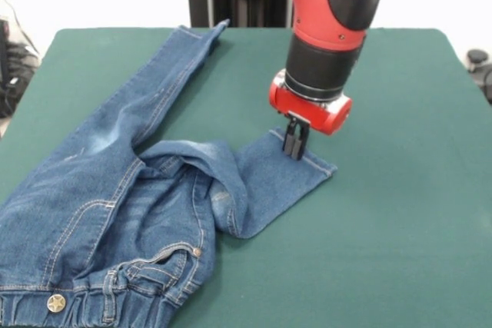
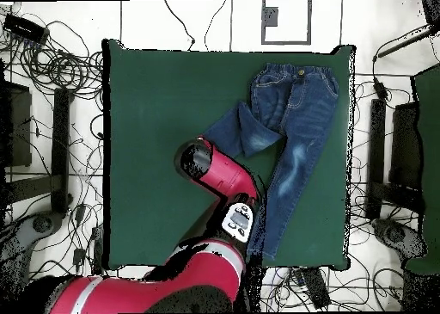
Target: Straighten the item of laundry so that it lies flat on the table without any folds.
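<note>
A: Front view, left to right. Small blue denim jeans with pale faded thigh patches [image 1: 115, 190] cover the left part of the dark green felt-covered rectangular table [image 1: 400, 213]: waistband at the near left corner, one leg straight toward the far edge, the other folded across to the right.

B: And the claw?

A: The black claw on the red and black arm [image 1: 295, 145] stands upright on that folded leg's hem, its narrow fingers drawn together and touching the denim. Whether cloth is pinched between them, cannot tell.

B: Overhead?

A: Whole table outline and both legs [image 2: 292, 147] show; the arm's red body [image 2: 219, 177] hides the claw. The metal waist button shows in both views
</note>
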Robot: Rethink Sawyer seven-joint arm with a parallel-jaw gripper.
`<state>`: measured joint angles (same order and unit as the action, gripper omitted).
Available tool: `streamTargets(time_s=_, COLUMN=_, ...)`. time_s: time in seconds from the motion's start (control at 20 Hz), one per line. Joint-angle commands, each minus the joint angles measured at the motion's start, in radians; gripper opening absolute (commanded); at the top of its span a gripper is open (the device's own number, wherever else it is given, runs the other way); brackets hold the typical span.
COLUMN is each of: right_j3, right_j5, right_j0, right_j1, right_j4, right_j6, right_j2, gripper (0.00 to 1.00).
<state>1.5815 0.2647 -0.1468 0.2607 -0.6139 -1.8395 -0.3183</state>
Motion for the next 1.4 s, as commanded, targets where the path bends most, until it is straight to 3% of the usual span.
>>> streamTargets(time_s=0.05, right_j3=-0.098, right_j5=0.036, right_j0=-0.037, right_j1=-0.084, right_j4=-0.008, right_j6=-0.22, right_j2=0.027, gripper=0.0)
streamTargets(time_s=0.4, right_j3=-0.143, right_j5=0.038, right_j0=-0.04, right_j1=-0.097, right_j4=0.006, right_j6=-0.198, right_j2=0.001, gripper=0.0)
streamTargets(time_s=0.45, right_j3=-0.154, right_j5=0.03, right_j0=-0.041, right_j1=-0.102, right_j4=0.015, right_j6=-0.184, right_j2=-0.006, gripper=1.0)
streamTargets(time_s=1.15, right_j3=-0.124, right_j5=0.072, right_j0=0.0, right_j1=-0.036, right_j4=0.08, right_j6=-0.127, right_j2=0.042, gripper=1.0)
streamTargets(time_s=1.4, right_j3=-0.076, right_j5=0.178, right_j0=0.011, right_j1=0.087, right_j4=0.096, right_j6=-0.114, right_j2=0.051, gripper=1.0)
